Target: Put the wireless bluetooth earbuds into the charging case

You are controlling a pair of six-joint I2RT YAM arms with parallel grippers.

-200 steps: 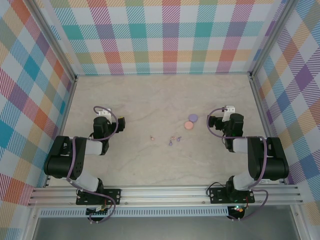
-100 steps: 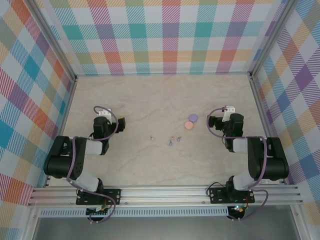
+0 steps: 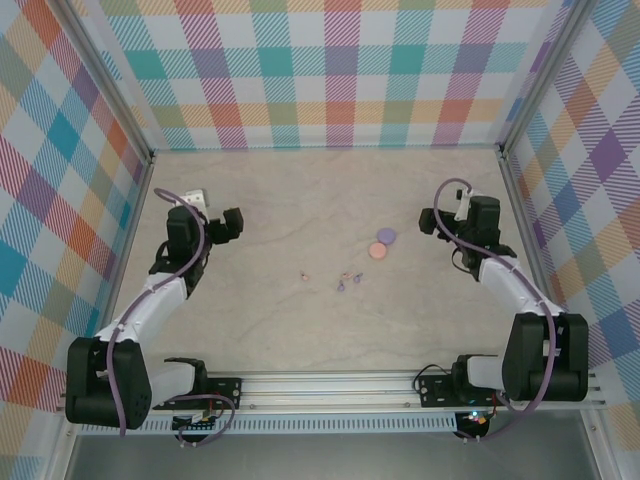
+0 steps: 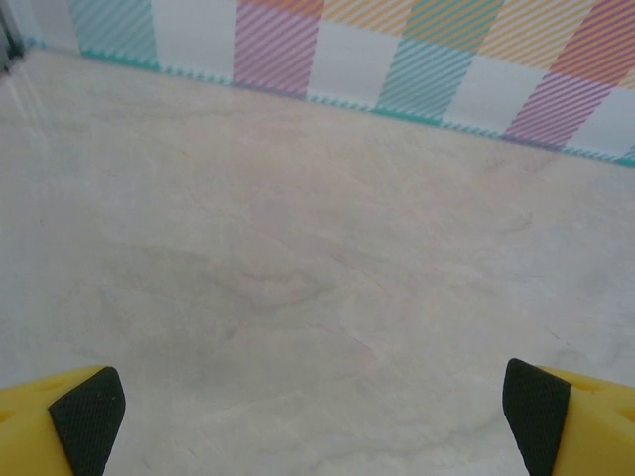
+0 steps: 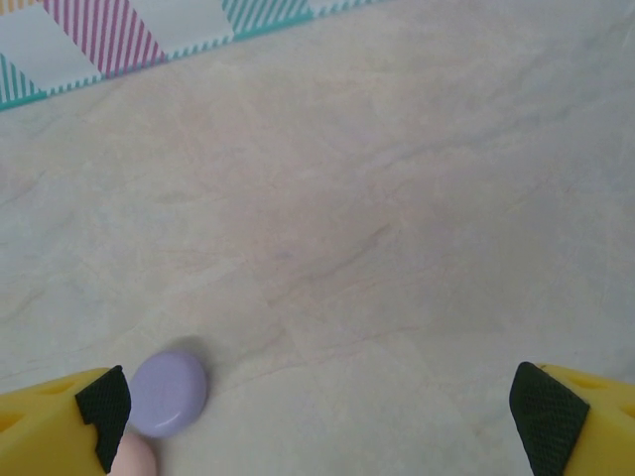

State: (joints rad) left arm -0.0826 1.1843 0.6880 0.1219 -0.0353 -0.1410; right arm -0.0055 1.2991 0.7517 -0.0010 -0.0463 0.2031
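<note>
With my left fingers (image 4: 87,416) and right fingers (image 5: 548,416) wide apart and empty, I fear a clumsy pinch flicks the tiny earbuds (image 3: 347,280) near the lilac disc (image 3: 384,237) away.

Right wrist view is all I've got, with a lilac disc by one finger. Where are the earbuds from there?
Observer: In the top view the earbuds lie scattered on the table, nearer the front edge than the lilac disc and off toward the left gripper.
Operator: Is that pink sliver under the disc another disc?
Observer: Yes, a whole pink disc, right against the lilac one on its near side.
Operator: Is the left gripper holding anything?
Observer: No, it is open over bare table.
</note>
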